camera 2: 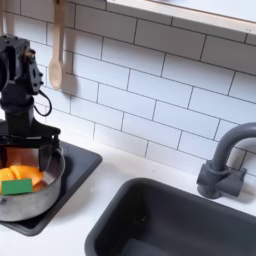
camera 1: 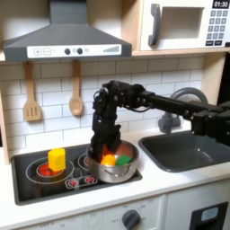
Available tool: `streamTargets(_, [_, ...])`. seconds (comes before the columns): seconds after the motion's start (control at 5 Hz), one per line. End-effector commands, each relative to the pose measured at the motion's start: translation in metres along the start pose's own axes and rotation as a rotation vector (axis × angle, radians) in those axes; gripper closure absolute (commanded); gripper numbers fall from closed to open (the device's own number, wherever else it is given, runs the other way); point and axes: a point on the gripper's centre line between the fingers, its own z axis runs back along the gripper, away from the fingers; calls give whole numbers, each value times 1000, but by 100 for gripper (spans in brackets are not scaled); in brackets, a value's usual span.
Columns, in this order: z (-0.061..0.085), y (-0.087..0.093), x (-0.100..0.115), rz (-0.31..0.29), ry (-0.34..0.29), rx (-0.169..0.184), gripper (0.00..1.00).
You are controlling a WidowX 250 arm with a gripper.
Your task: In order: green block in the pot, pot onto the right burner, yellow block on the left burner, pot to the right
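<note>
The silver pot [camera 1: 112, 176] [camera 2: 30, 208] sits on the right burner of the black stove top [camera 1: 27, 184] in the first exterior view. Inside it lie the green block [camera 1: 123, 159] [camera 2: 16, 186] and an orange piece [camera 1: 109, 160] [camera 2: 30, 172]. On the left burner [camera 1: 41, 169] the yellow block [camera 1: 57, 159] stands upright. My gripper [camera 1: 106, 148] [camera 2: 28, 155] hangs straight down over the back of the pot, its fingertips down inside below the rim. Its fingers look spread apart with nothing between them.
A dark sink [camera 1: 184, 148] [camera 2: 170, 220] with a grey faucet [camera 1: 184, 97] [camera 2: 225, 165] lies right of the stove in both exterior views. A wooden spatula [camera 1: 32, 94] and spoon [camera 1: 76, 90] [camera 2: 57, 60] hang on the tiled wall. Red knobs [camera 1: 81, 181] line the stove's front.
</note>
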Motion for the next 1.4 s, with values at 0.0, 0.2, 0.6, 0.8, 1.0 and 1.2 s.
streamTargets(0.0, [13, -4, -4, -92, 67, -55, 0])
streamTargets(0.2, [9, -5, -8, -183, 103, -48, 0])
streamTargets(0.6, [14, 0, -6, -250, 122, -39, 0])
streamTargets(0.8, [17, 8, -8, -275, 147, -58, 0])
streamTargets(1.0, [24, 17, -10, -318, 144, -69, 0])
streamTargets(1.2, [20, 22, -13, -301, 157, -56, 0])
